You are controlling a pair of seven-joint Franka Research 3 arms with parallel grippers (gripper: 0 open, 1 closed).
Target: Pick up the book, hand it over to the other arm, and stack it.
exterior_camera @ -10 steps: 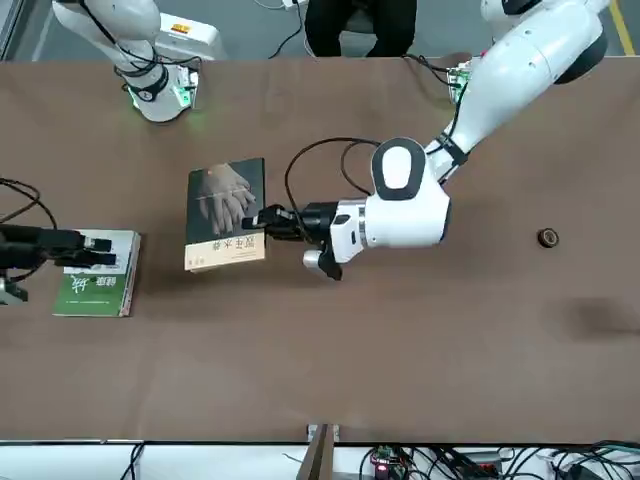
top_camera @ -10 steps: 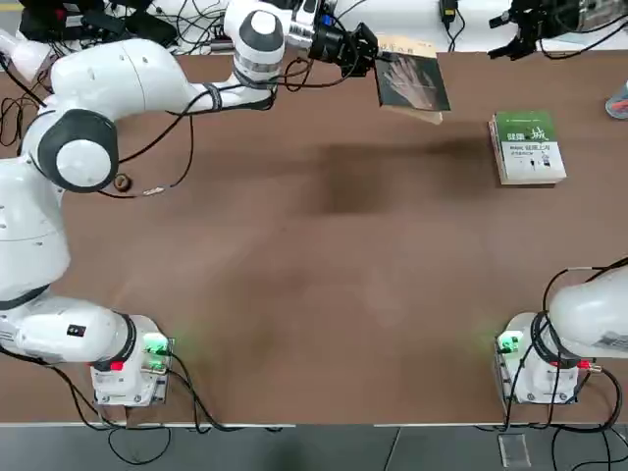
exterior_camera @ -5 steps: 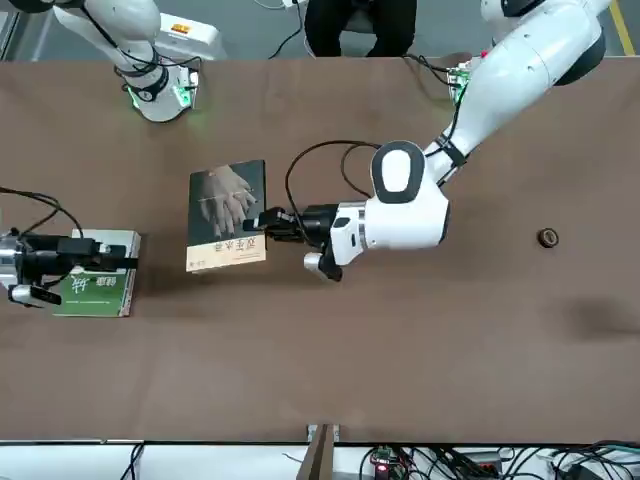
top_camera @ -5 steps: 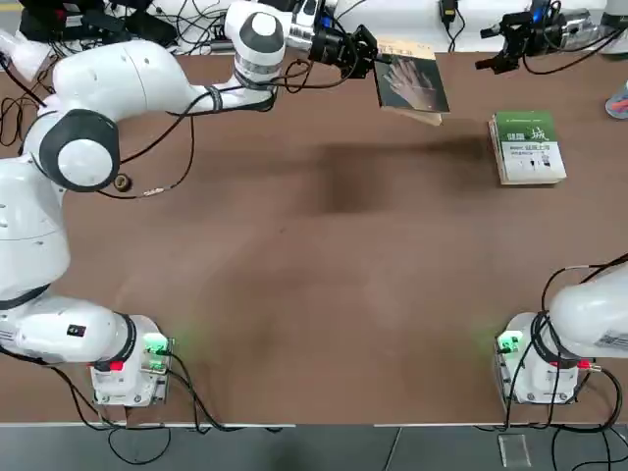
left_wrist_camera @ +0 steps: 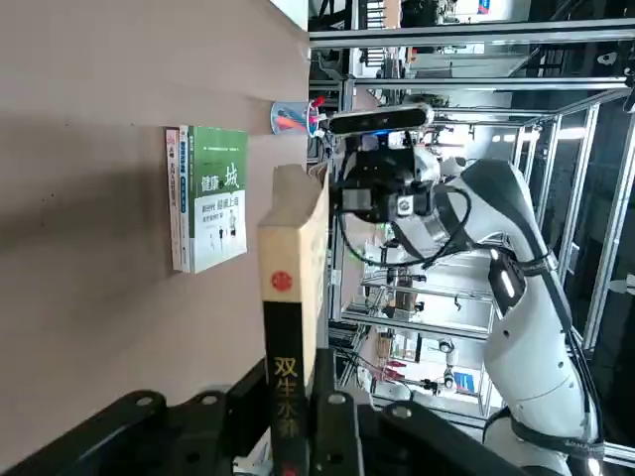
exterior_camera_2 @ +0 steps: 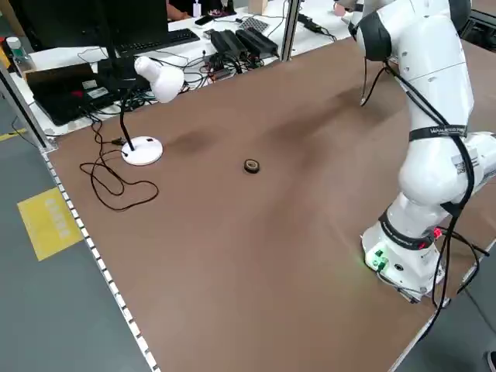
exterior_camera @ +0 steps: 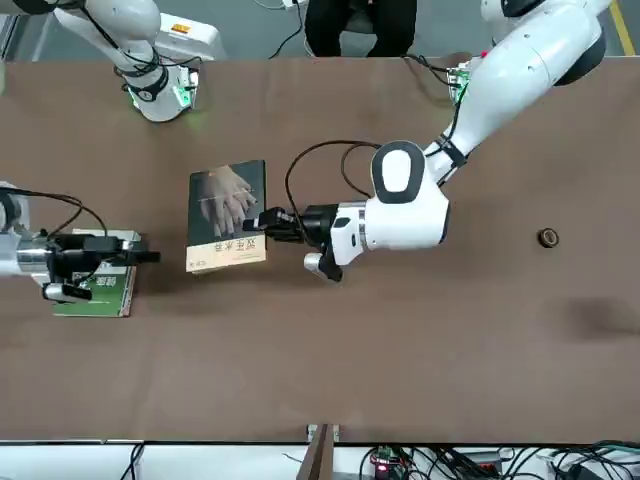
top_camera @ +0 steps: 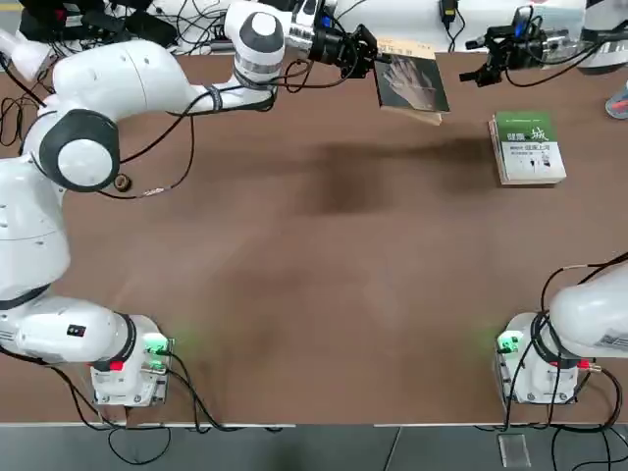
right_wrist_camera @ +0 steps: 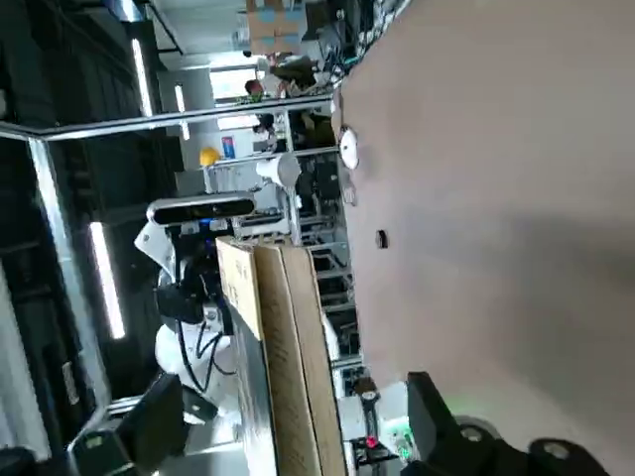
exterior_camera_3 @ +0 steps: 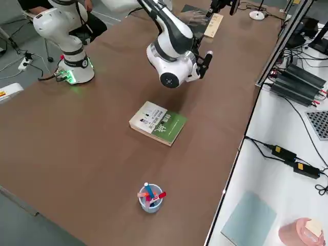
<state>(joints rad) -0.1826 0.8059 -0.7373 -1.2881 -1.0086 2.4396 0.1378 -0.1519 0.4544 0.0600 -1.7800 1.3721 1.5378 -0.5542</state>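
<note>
The book [top_camera: 413, 82], dark-covered with a pale hand image, hangs flat above the table's far side. My left gripper [top_camera: 371, 53] is shut on its left edge, also seen from across the table [exterior_camera: 262, 221]. My right gripper [top_camera: 481, 72] stands open a short way to the book's right, level with it and apart from it. In the front view it [exterior_camera: 138, 258] hovers over the green-and-white book [exterior_camera: 93, 287]. The right wrist view shows the book [right_wrist_camera: 275, 347] edge-on straight ahead, framed by the fingers [right_wrist_camera: 448, 420].
The green-and-white book [top_camera: 528, 147] lies flat at the far right. A cup of pens [exterior_camera_3: 150, 197] stands near the right edge. A small round object [top_camera: 122, 182] lies at the far left, with a white desk lamp [exterior_camera_2: 147, 81] beyond it.
My right gripper has come in from the far right toward the book, now close to its free edge. The left gripper and the book have stayed still.
</note>
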